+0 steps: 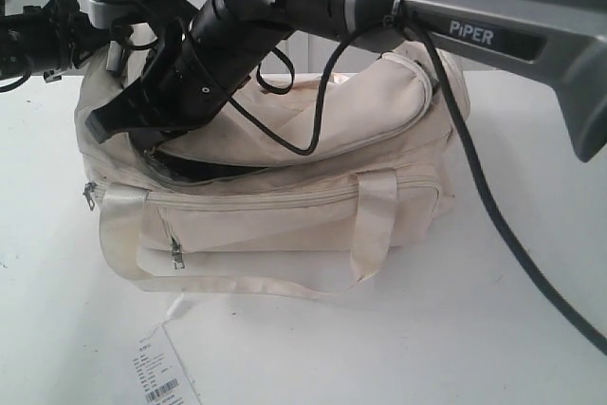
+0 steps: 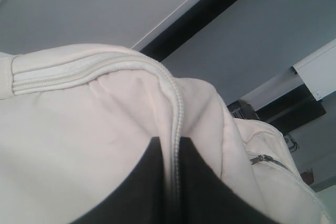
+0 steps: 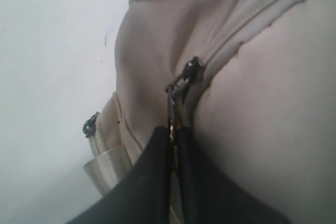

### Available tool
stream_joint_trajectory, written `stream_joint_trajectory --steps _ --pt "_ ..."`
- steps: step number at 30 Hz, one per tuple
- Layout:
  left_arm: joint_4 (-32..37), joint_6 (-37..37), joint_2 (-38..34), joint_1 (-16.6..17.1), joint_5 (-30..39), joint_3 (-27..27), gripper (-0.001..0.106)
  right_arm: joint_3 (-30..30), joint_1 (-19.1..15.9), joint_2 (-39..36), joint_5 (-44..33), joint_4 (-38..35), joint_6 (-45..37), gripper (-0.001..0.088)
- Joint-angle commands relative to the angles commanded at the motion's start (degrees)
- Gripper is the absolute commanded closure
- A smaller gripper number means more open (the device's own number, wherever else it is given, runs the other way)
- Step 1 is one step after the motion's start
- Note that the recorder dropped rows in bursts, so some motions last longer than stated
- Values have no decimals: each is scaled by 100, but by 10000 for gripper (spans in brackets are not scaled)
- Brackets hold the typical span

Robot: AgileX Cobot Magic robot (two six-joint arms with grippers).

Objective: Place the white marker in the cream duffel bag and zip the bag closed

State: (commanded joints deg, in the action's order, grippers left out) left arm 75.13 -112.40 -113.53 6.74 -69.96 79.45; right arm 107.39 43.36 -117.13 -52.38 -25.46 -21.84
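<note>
Well, both my hands are closed, and both are at the cream duffel bag (image 1: 285, 206). My left gripper (image 2: 170, 144) has its two dark fingers (image 2: 142, 187) pressed together, with a raised zip seam (image 2: 176, 108) of the bag running just past them. There is no gap between the fingers. My right gripper (image 3: 172, 130) reaches across from the right of the exterior view to the bag's left end. Its jaws are pinched on the main zip pull (image 3: 184, 80), a grey metal tab with a glint of gold right at my fingertips.

The bag rests on the white table (image 1: 531, 329). Its top opening gapes at the left end, so the dark lining (image 1: 190, 166) shows just under my right hand. Where the white marker is I cannot tell, since no view looks inside the bag.

Counting: there is one bag and two grippers, each with two fingers. One webbing handle (image 1: 375, 225) is in clear view, looping down the front onto the table. In the exterior view I count two small grey pulls, an end zip pull (image 1: 88, 194) and a pocket zip pull (image 1: 176, 253). The right wrist view shows one lower pull (image 3: 90, 124) apart from the one I hold, and the left wrist view shows one side pull (image 2: 261, 159). One paper tag (image 1: 163, 378) with a barcode lies on the table in front of the bag. One black cable (image 1: 503, 234) hangs from my right arm.
</note>
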Motion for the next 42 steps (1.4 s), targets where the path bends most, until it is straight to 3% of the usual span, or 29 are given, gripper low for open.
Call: stream_joint_trajectory --steps 42 --pt "-11 31 0 0 0 0 1053 0 0 209 -1112 573 -93 868"
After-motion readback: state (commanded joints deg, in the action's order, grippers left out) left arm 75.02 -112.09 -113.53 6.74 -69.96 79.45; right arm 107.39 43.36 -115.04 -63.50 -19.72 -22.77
